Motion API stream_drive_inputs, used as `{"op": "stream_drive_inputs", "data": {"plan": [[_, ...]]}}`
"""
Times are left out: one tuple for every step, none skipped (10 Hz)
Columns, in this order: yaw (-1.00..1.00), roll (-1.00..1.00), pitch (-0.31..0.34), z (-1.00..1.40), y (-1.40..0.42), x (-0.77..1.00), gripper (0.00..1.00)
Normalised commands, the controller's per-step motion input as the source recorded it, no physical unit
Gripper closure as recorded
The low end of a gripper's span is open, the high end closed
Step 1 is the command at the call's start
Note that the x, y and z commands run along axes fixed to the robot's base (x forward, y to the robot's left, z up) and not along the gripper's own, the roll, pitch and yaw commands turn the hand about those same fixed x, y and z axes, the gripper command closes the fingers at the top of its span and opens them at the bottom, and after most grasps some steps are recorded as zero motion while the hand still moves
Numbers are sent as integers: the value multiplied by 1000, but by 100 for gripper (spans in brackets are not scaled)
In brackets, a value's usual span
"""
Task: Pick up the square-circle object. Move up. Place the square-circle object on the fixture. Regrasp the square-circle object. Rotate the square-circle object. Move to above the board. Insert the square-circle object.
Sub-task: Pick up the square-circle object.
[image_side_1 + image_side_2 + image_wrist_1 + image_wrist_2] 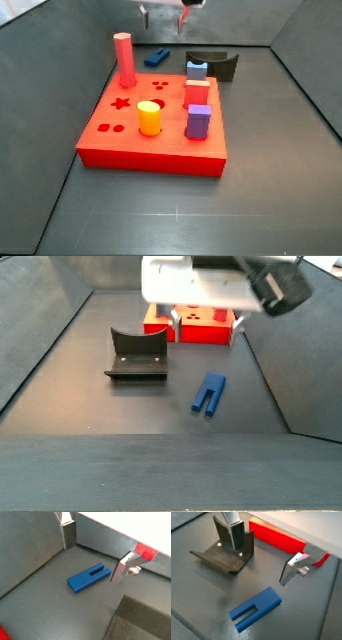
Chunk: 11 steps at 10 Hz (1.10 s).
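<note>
Claw fingers (231, 527) — flat silver plates with dark pads — stand spread apart with nothing between them, so the claw (93, 547) is open and empty, hanging above the dark floor and clear of everything on it. The square-circle object (89, 578), a slim dark blue peg with a slot cut into one end, lies flat on the floor under the gap between the fingers, touching neither; in a side view (209, 393) it rests just beside the fixture (138, 356), a small near-black open-fronted block, and apart from it. The fixture's open face in a wrist view (226, 553) looks ready to take a piece leaned into it, which would be why it stands so close to the peg. Further off sits the board (154, 125), a large flat red block with star, circle and square cut-outs, carrying a tall red post, a yellow cylinder (150, 118), a purple block and a light-blue-topped peg (197, 70). I judge the first step, the pick-up, not yet done — the claw seems lined up over the peg for a straight descent, with the plates to close across its narrow sides.
</note>
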Motion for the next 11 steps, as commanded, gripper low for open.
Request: {"op": "stream_drive_inputs", "data": {"plan": [[-94, -259, 41, -589, -3, 0, 0], [0, -329, 0, -540, 151, -203, 0], [0, -193, -274, -489, 94, -426, 0], [0, -223, -283, -343, 134, -311, 0], [0, -250, -290, -377, 97, -337, 0], [0, -271, -210, -440, 91, -271, 0], [3, -291, -134, -514, 66, -117, 0], [0, -291, -61, -557, 9, 0, 0], [-74, -290, 0, -537, 0, 189, 0], [-257, -317, 41, -434, 57, 223, 0], [-123, -357, 0, -446, 194, 0, 0]]}}
